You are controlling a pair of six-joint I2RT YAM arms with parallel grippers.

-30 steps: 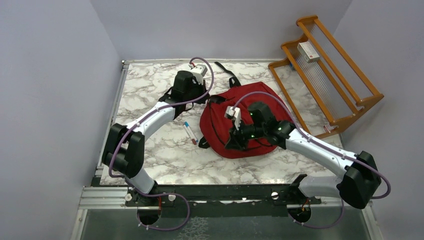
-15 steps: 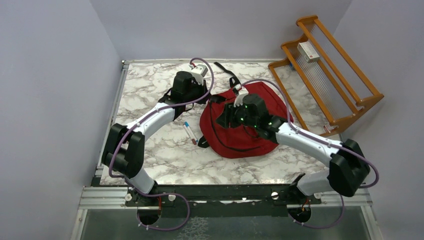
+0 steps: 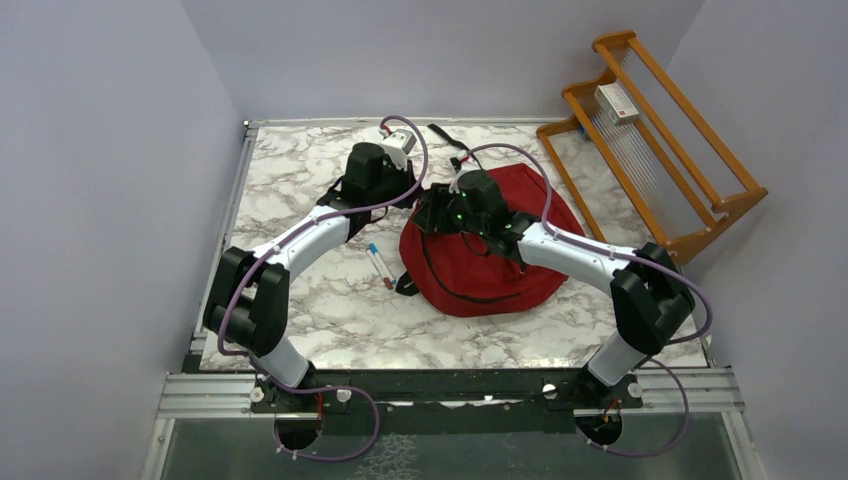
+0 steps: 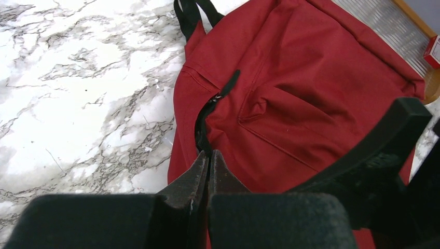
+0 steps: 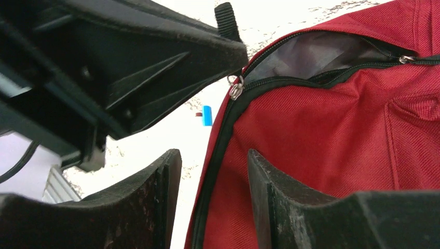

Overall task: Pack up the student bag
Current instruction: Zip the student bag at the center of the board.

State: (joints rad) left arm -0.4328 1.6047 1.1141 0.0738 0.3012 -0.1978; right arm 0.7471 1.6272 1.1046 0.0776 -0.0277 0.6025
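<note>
Two grippers met at the far left edge of the student bag [image 3: 500, 275], which lay flat on the marble table [image 3: 320, 320], right of centre, its main zip partly undone and grey lining [image 5: 311, 52] showing. The left gripper [image 4: 208, 162] had its jaws pressed together right at the zip edge (whether cloth was actually pinched could not be told). The right gripper [image 5: 214, 158] stood part open and empty, just below the small metal zip pull [image 5: 236, 89]. The step looked like widening the mouth. The right would do best to nip the pull squarely, not the fabric, then draw along the track's curve while the left anchored the edge, keeping the cloth taut against snags.
</note>
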